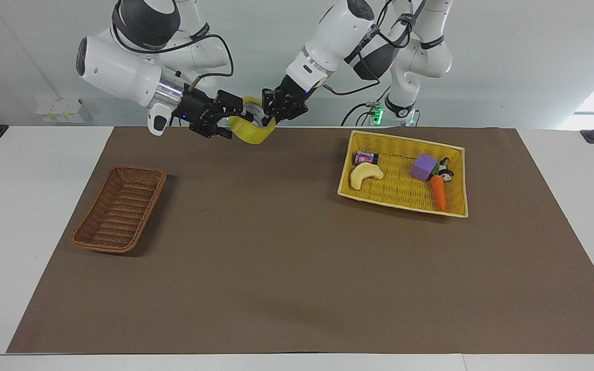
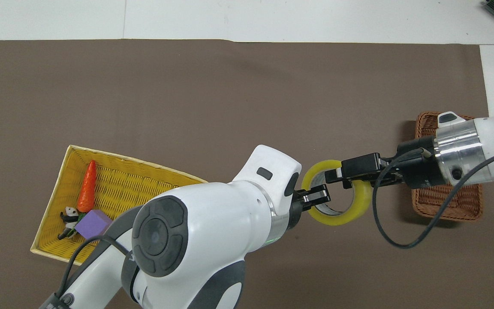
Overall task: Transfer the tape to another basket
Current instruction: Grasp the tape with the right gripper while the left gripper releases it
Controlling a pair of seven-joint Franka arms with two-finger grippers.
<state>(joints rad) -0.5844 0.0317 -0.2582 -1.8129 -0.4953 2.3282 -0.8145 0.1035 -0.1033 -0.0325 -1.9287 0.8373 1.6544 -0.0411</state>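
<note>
The tape (image 1: 252, 133) is a glossy ring of translucent yellow film on a pale grey core, held in the air at the upper middle of the facing view, over the matte brown mat (image 1: 286, 268) on the white tabletop (image 1: 18, 170). The left hand (image 1: 271, 109) is clenched on its wall. The right hand (image 1: 235, 116) reaches onto the opposite rim; it does not grip yet; whether it is closing, I cannot tell. The oblong brown wicker basket (image 1: 120, 208) sits at left, the stiff yellow woven basket (image 1: 405, 203) at right.

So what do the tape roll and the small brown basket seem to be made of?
Tape roll: glossy, translucent yellow plastic film, apparently wound on a pale core, probably cardboard.
Small brown basket: woven wicker or rattan, matte; ribbed strands show along its walls and floor.
</note>
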